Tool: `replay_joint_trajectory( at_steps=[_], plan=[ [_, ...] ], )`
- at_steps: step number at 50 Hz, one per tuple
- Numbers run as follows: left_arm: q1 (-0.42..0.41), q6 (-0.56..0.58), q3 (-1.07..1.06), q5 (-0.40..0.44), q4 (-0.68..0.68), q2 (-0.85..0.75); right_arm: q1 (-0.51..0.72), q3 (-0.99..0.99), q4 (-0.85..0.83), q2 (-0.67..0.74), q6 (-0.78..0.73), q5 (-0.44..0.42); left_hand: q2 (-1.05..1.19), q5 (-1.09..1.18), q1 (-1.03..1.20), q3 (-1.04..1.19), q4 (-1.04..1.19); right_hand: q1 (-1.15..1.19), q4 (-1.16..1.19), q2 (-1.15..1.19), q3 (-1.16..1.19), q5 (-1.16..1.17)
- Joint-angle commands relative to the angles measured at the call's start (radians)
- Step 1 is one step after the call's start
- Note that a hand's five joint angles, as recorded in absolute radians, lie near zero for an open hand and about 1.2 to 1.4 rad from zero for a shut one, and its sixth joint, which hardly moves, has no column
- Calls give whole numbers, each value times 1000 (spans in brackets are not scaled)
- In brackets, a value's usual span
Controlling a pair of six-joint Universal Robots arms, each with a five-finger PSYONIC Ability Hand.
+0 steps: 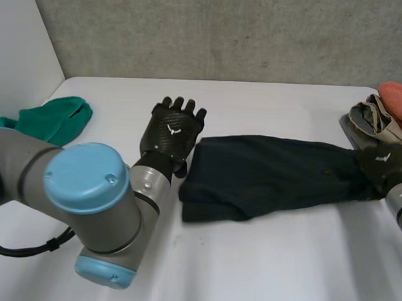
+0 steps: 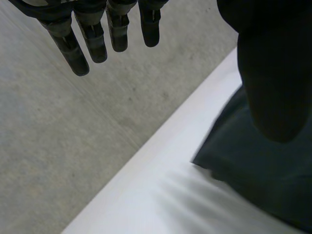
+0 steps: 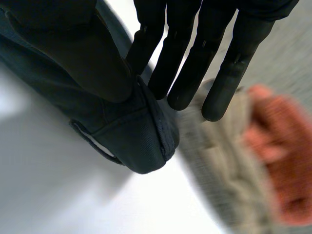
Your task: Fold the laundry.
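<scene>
- The left hand [image 1: 170,132] is held level above the tabletop at the dark garment's left end, fingers pointing to the far edge of the tabletop [image 1: 249,259]. Its fingers [image 2: 92,39] are straight and spread a little, well apart from the thumb, and they hold nothing.
- The left arm comes in from the near left corner, with its grey elbow and light-blue cap low over the tabletop.
- The right hand [image 1: 385,165] sits on the garment's right end, near the right edge. In the right wrist view its thumb presses the hem against straight fingers [image 3: 185,63], so the cloth is pinched between them.
- The dark garment [image 1: 267,173] lies stretched across the middle of the tabletop from one hand to the other. It is roughly folded lengthwise, and its left end is wider and rumpled.
- A beige cloth [image 1: 369,118] lies bunched just beyond the right hand, at the far right corner.
- An orange cloth [image 1: 400,99] rests on top of the beige one.
- A green cloth [image 1: 59,116] lies crumpled at the left edge, well apart from the garment.
</scene>
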Motion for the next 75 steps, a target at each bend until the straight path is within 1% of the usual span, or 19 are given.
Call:
replay_joint_trajectory(
  at_steps=[1,7,8,12,15,16,18,19,22,23,26,27,32,37,44,54,60,65,75],
  plan=[
    [5,-1,-62,3,2,105,98,-15,-64,-45,-282,-35,-32,-46,-20,-38,-28,318,199,232,207,230],
    [11,-3,-114,1,5,133,362,-89,-112,52,-304,-225,-32,-46,-20,-38,-28,318,199,232,207,230],
    [12,-3,-116,0,5,135,415,-98,-116,77,-307,-297,-32,-46,-20,-38,-28,318,199,232,207,230],
    [35,-3,-126,-2,5,135,481,-101,-116,142,-305,-445,-32,-46,-20,-38,-28,318,199,232,207,230],
    [48,-6,-126,0,9,135,489,-104,-113,183,-291,-483,-32,-46,-20,-38,-28,318,199,232,207,230],
    [51,-9,-122,0,11,133,491,-104,-115,194,-287,-494,-32,-46,-20,-38,-28,-131,-250,-217,-242,-219],
    [55,-23,-105,0,12,132,489,-107,-119,191,-276,-484,-32,-46,-20,-38,-28,-743,-862,-829,-854,-832],
    [58,-29,-97,1,12,130,488,-112,-115,181,-238,-462,-32,-46,-20,-38,-28,-903,-1022,-989,-1015,-992],
    [74,-66,-42,3,16,116,479,-112,-113,130,-108,-436,-19,-34,-8,-26,-15,-903,-1022,-989,-1015,-992],
    [77,-75,-25,3,16,110,451,-114,-119,60,54,-418,-19,-34,-8,-26,-15,-903,-1022,-989,-1015,-992],
    [80,-115,57,6,11,63,407,-114,-119,-14,285,-398,-19,-34,-8,-26,-15,-903,-1022,-989,-1015,-992],
    [77,-126,83,7,6,44,376,-117,-121,-45,443,-390,-19,-34,-8,-26,-15,-903,-1022,-989,-1015,-992],
    [36,-190,234,51,-36,-72,295,-150,-90,-73,773,-345,1,-13,13,-5,6,-903,-1022,-989,-1015,-992],
    [6,-222,349,121,-138,-178,264,-263,125,13,727,-333,1,-13,13,-5,6,-903,-1022,-989,-1015,-992],
    [-4,-221,467,90,-364,-328,276,-518,390,268,583,-303,10,-4,22,4,14,-903,-1022,-989,-1015,-992],
    [-9,-184,480,7,-507,-396,316,-641,434,457,448,-93,10,-4,22,4,14,-903,-1022,-989,-1015,-992],
    [-26,-158,483,7,-578,-381,347,-624,433,432,301,-29,13,-1,25,6,17,-903,-1022,-989,-1015,-992],
    [-35,-172,484,13,-592,-310,360,-575,405,316,296,-20,-5,-19,7,-11,0,-903,-1022,-989,-1015,-992],
    [-29,-212,424,19,-586,-79,388,-319,195,89,292,-13,-22,-37,-11,-29,-18,-903,-1022,-989,-1015,-992]
  ],
)
